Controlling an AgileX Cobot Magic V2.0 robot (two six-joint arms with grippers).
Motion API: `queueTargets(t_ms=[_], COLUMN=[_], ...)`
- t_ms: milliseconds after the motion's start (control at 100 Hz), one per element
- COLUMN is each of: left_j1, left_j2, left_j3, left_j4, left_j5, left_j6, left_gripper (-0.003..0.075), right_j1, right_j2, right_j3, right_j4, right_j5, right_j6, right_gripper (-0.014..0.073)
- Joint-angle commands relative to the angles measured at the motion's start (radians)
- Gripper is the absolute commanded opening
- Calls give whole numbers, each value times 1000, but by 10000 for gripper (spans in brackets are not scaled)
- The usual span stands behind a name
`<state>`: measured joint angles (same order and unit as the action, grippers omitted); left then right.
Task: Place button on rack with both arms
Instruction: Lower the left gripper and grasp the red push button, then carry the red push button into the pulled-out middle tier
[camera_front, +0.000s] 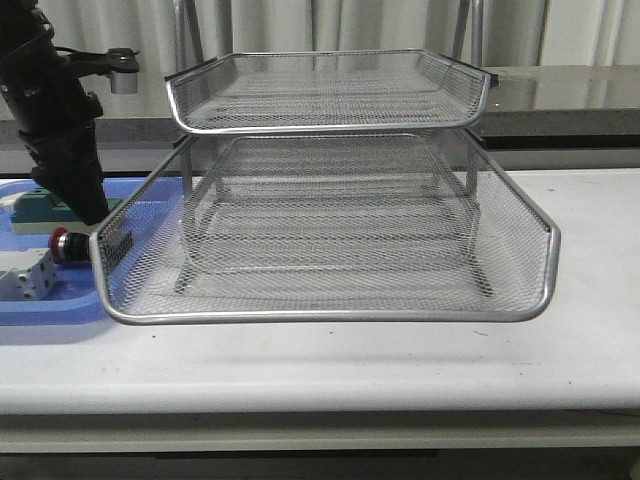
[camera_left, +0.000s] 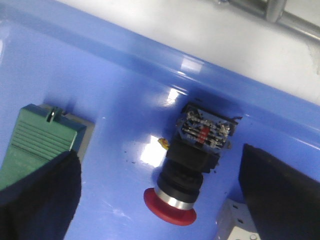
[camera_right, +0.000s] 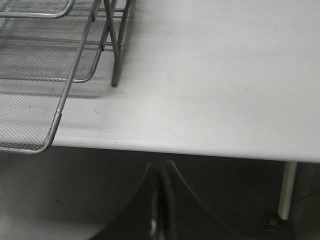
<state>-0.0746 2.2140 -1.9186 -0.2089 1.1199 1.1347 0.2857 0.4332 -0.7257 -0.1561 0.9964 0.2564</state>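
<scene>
The button (camera_left: 192, 160) lies on its side in the blue tray (camera_left: 100, 75), red mushroom head to the left and black rear block to the right. My left gripper (camera_left: 160, 200) is open just above it, one black finger (camera_left: 40, 200) on each side and neither touching it. The front view shows the red head (camera_front: 60, 243) beside the left arm (camera_front: 60, 140), close to the rack's left corner. The silver wire-mesh rack (camera_front: 330, 230) fills the table's middle. My right gripper (camera_right: 161, 172) is shut on nothing, off the table's front edge, with the rack's corner (camera_right: 60, 107) nearby. The front view does not show it.
A green block-shaped part (camera_left: 42, 137) lies under the left finger's side of the tray. A white terminal block (camera_left: 235, 225) sits close to the button's head. The blue tray (camera_front: 50, 305) touches the rack's left rim. White table (camera_right: 215, 75) stretches right of the rack.
</scene>
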Motion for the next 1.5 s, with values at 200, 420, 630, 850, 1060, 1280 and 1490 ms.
queueTargets(t_ms=[200,420,630,850,1060,1280,1490], left_j1=[-1,-1,-1,-1,-1,-1,-1], left_j2=[-2,29,49,60,58,56,26], left_j3=[-28,-28,-28,-28,-49,-141,-214], left_j4=[-29,-29,-29,-27,-25,-25,1], left_j5=[-16,-19,-19,-15,21,134,148], left_j6=[4,4,9,9,9,6,-90], left_gripper=[619,619,619,581,245,-20,-20], right_j1=[0,0,0,0,0,0,0], right_j2=[6,6,6,6,6,6,6], right_j3=[-32,-32,-32,-32,-32,-32,-32], right_j4=[-23,-23,-23,-23,-23,-23,-23], right_j5=[-61,-61,-61,-61,-61,-61,-61], right_j6=[-2,-2,-2,-2,-2,-2,-2], right_gripper=[-109,-109,-109,-109,-109,-109,-109])
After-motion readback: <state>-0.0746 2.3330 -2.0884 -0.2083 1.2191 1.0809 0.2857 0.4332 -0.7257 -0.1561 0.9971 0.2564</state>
